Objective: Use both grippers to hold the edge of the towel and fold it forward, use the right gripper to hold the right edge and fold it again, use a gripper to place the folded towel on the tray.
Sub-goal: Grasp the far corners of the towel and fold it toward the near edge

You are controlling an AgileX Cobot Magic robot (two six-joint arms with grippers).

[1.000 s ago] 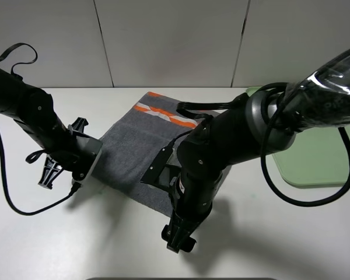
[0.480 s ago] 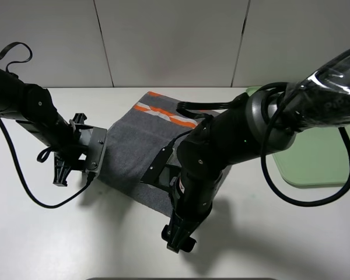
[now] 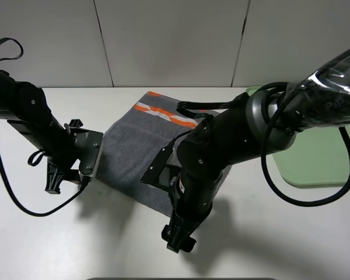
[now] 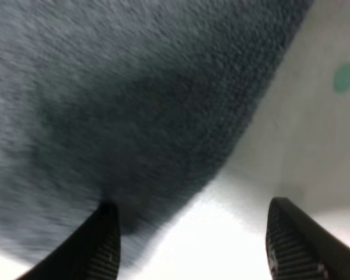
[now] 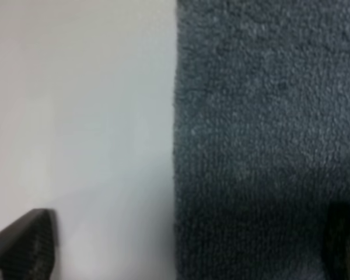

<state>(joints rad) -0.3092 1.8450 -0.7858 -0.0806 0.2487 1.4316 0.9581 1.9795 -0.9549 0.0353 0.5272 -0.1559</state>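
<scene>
Left claw (image 4: 195, 251): jaws partly apart, gripping nothing, one finger at the edge of the dark grey towel (image 3: 131, 146), the other over bare surface (image 3: 280, 245). Right claw (image 5: 181, 251): jaws wide, empty, straddling a towel edge. Towel lies flat, orange-and-white band farthest away; pale green tray (image 3: 315, 166) well apart at right.

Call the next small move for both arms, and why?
Probably lower both grippers onto the towel's edge so the jaws can close on it. The towel lies flat and unfolded on the table. The left gripper has its jaws apart with the cloth's edge between them, and the right gripper straddles the edge wide open. Neither holds anything yet.
</scene>
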